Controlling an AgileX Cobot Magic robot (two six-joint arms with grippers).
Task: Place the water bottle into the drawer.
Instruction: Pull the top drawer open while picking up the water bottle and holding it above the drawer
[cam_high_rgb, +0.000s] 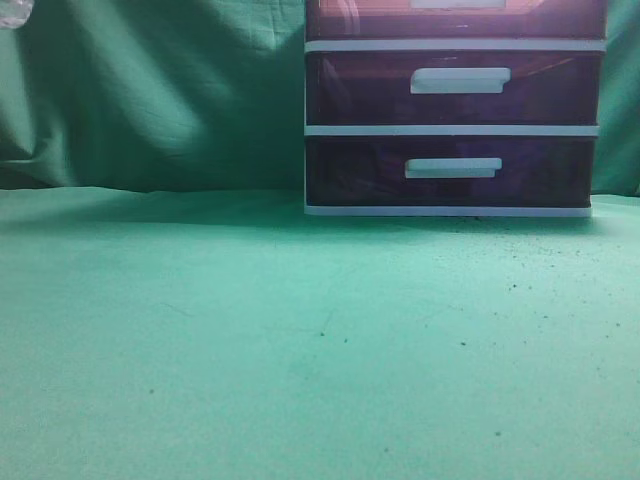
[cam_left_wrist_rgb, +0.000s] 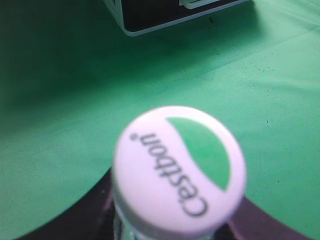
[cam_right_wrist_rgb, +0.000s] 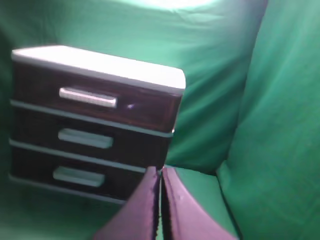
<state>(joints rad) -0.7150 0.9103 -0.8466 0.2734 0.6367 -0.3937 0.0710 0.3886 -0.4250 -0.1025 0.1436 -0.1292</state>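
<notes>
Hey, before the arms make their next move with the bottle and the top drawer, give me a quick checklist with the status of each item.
1. Top drawer open for the bottle: not ok, it sits flush in the unit.
2. Right end effector ready to grip the handle: not ok, fingers closed together, short of the unit.
3. Water bottle with the left arm: ok, its cap fills the left wrist view, above the cloth.
4. Left end effector grip on the bottle: ok, fingers closed around it below the cap.
5. Bottle cap on: ok.
</notes>
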